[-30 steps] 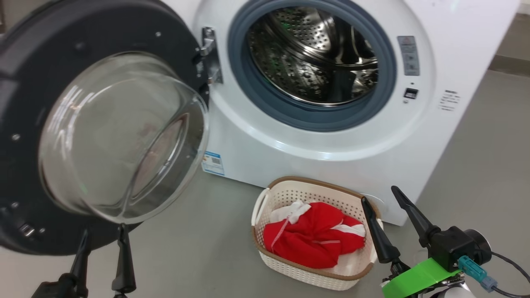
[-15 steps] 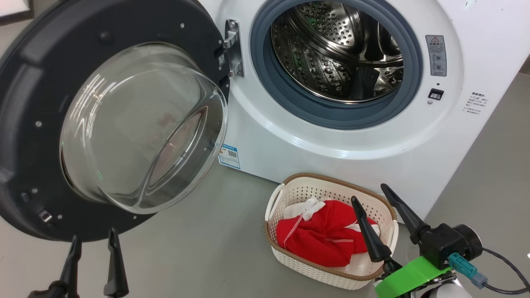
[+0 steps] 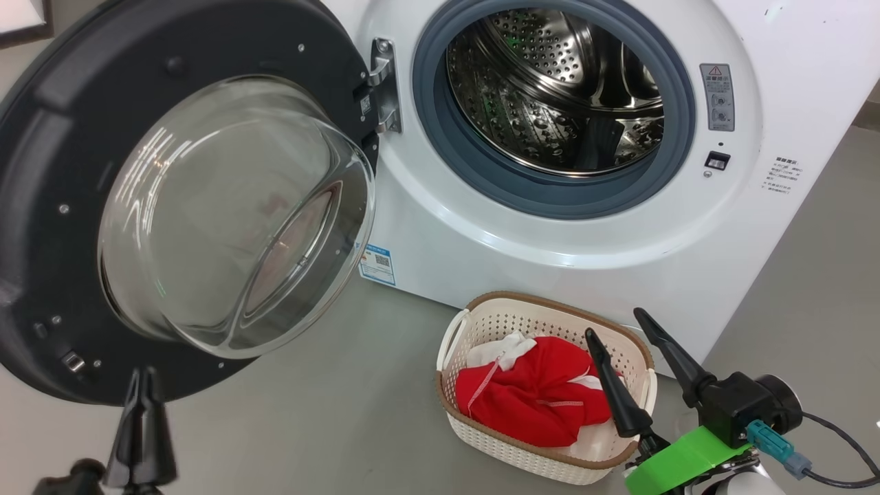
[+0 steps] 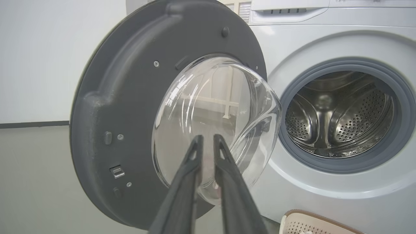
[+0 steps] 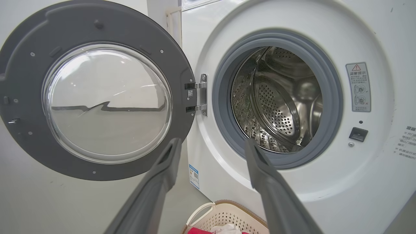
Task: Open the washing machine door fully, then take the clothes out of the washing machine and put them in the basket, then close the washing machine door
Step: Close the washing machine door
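The washing machine (image 3: 481, 254) stands with its steel drum (image 3: 550, 89) showing no clothes inside. The washing machine door (image 3: 55, 137) hangs swung wide to the left, its glass bowl bulging toward me. On the floor in front sits the basket (image 3: 529, 297), and the red and white clothes (image 3: 536, 399) lie in it. My left gripper (image 3: 143, 377) is in front of the door's lower rim, fingers drawn almost together on nothing. My right gripper (image 3: 613, 323) hovers open over the basket's right end. The left wrist view has the left gripper (image 4: 208, 138) pointing at the door (image 4: 107, 97).
Grey floor (image 3: 330, 412) spreads left of the basket and under the door. The machine's right edge gives onto more floor (image 3: 818, 289). A pale wall (image 4: 39, 58) stands behind the door. From the right wrist, the door hinge shows in the distance between the right gripper's fingers.
My left gripper's fingers have come together from wide open. The head camera shifted early on, moving the whole picture. The door, the basket and the right gripper stay as they were.
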Controlling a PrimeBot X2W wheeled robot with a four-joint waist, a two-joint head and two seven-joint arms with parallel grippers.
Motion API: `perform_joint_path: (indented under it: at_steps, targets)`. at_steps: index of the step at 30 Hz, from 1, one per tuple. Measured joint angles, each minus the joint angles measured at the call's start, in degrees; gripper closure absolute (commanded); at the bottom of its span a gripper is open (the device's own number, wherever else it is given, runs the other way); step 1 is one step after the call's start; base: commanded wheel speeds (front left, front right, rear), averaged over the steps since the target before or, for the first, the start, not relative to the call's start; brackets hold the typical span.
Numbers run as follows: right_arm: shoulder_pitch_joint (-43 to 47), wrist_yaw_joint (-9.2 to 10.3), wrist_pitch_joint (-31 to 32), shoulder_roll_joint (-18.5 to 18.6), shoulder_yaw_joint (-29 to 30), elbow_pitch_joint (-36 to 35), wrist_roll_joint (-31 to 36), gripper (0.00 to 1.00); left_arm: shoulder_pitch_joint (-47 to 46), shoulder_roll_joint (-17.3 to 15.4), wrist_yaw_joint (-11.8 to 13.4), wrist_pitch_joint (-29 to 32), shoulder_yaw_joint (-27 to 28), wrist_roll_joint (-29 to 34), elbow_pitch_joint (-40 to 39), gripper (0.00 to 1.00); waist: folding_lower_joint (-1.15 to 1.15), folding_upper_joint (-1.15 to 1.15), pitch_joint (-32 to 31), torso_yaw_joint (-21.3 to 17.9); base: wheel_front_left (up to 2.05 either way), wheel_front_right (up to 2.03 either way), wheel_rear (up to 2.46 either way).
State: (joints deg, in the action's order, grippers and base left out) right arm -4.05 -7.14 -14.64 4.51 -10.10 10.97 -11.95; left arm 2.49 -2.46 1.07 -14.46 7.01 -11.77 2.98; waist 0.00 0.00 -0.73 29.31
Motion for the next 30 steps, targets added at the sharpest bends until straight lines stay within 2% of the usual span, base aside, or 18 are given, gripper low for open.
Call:
perform_joint_path:
  at_steps: [4, 7, 11, 17, 20, 25, 26, 30]
  targets:
    - [0.0, 0.00, 0.0, 0.0, 0.1, 0.0, 0.0, 0.00, -1.4, -0.5, 0.0, 0.0, 0.7, 1.4, -3.1, 1.00, 0.00, 0.00, 0.0, 0.0, 0.00, 0.00, 0.00]
    - [0.0, 0.00, 0.0, 0.0, 0.1, 0.0, 0.0, 0.00, -5.9, -1.7, 0.2, 0.0, 1.9, 2.5, -5.4, 1.00, 0.00, 0.00, -0.1, -0.1, 0.00, 0.00, 0.00]
    - [0.1, 0.00, 0.0, -0.1, 0.6, 0.0, 0.0, 0.00, -12.6, -4.0, 2.7, -0.1, 4.5, 5.6, -8.1, 1.00, 0.00, 0.00, -0.3, -0.4, 0.00, 0.00, 0.00]
    - [0.4, 0.00, 0.0, -0.5, 1.8, -0.2, 0.0, 0.00, -22.8, -8.0, 6.3, -0.3, 9.7, 6.9, -5.9, 1.00, 0.00, 0.00, -1.0, -1.1, 0.00, 0.00, 0.00]
    - [0.4, 0.00, 0.0, -0.8, 1.8, -0.3, 0.0, 0.00, -27.3, -10.3, 7.5, -0.4, 13.6, 5.4, -0.9, 1.00, 0.00, 0.00, -1.0, -2.1, 0.00, 0.00, 0.00]
    - [0.4, 0.00, 0.0, -0.9, 1.8, -0.1, 0.0, 0.00, -34.6, -13.0, 7.8, 0.3, 18.2, 0.6, 10.9, 1.00, 0.00, 0.00, -1.1, -3.6, 0.00, 0.00, 0.00]
    - [0.4, 0.00, 0.0, -0.9, 1.8, -0.1, 0.0, 0.00, -37.2, -14.2, 7.7, 1.5, 19.7, -1.2, 15.7, 1.00, 0.00, 0.00, -1.1, -4.1, 0.00, 0.00, 0.00]
    - [0.4, 0.00, 0.0, -0.9, 1.8, -0.1, 0.0, 0.00, -41.7, -17.2, 7.5, 5.6, 21.6, -4.1, 25.2, 1.00, 0.00, 0.00, -1.0, -5.1, 0.00, 0.00, 0.00]
